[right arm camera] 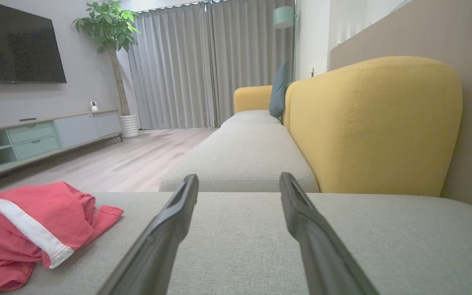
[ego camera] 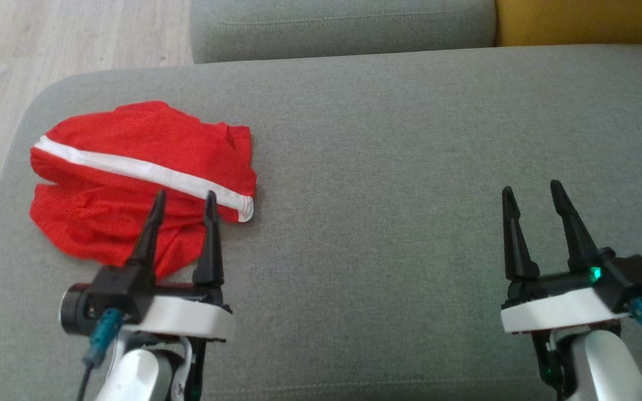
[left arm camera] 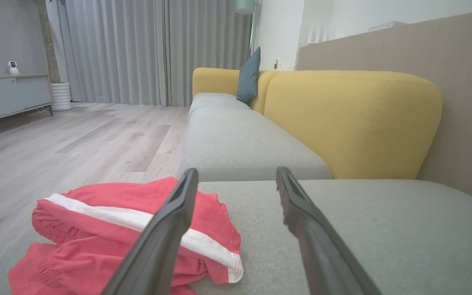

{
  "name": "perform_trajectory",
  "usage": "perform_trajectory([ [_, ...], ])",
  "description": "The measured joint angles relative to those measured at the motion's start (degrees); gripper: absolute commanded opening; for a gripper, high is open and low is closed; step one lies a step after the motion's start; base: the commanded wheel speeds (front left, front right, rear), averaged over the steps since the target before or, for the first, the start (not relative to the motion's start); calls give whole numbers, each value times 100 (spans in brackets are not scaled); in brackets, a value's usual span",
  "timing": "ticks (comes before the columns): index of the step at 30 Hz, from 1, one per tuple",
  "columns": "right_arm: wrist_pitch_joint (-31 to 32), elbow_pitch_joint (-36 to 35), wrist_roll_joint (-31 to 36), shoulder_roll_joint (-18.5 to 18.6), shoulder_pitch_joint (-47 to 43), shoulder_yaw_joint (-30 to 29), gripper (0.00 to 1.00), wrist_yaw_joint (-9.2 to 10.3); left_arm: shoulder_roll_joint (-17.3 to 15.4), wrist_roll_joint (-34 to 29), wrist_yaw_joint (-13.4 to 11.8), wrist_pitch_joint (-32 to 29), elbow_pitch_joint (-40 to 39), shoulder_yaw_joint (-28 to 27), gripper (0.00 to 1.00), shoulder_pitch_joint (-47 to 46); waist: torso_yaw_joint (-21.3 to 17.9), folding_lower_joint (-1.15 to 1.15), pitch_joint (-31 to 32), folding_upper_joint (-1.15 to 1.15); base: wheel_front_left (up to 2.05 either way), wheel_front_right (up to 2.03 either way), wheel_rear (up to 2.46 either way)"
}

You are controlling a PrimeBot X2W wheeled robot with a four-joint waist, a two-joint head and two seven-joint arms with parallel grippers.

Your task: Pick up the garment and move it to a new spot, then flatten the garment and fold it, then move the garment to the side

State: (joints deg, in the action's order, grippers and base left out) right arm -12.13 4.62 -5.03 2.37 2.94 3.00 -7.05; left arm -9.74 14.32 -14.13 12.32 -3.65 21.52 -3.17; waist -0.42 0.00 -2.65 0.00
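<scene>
The garment [ego camera: 131, 178] is a red piece of clothing with a white stripe, lying crumpled on the left part of a grey cushion [ego camera: 388, 167]. It also lies at the lower left of the left wrist view [left arm camera: 109, 229] and at the left edge of the right wrist view [right arm camera: 27, 225]. My left gripper [ego camera: 184, 200] hovers over the garment's near right edge, open, with nothing between its fingers. My right gripper [ego camera: 533, 192] is open over bare cushion far to the right of the garment.
The cushion's left edge drops to a wooden floor [ego camera: 48, 44]. Another grey seat [ego camera: 343, 28] lies beyond it, with a yellow backrest [left arm camera: 350, 119] along the right side. A TV cabinet [right arm camera: 35, 139] stands across the room.
</scene>
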Motion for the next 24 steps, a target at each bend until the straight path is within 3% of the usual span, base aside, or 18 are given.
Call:
perform_trajectory([
  [11,-176,231,-1146,1,-10,-68,100,0,431,-402,639,166,214,-635,100,372,6,0,72,0,0,0,0],
  [17,-224,334,-1152,2,-13,35,100,0,565,-678,907,197,312,-868,100,427,-17,0,97,0,0,0,0],
  [24,-224,364,-1155,2,-13,40,100,0,646,-762,1046,197,363,-981,100,427,4,0,135,0,0,0,0],
])
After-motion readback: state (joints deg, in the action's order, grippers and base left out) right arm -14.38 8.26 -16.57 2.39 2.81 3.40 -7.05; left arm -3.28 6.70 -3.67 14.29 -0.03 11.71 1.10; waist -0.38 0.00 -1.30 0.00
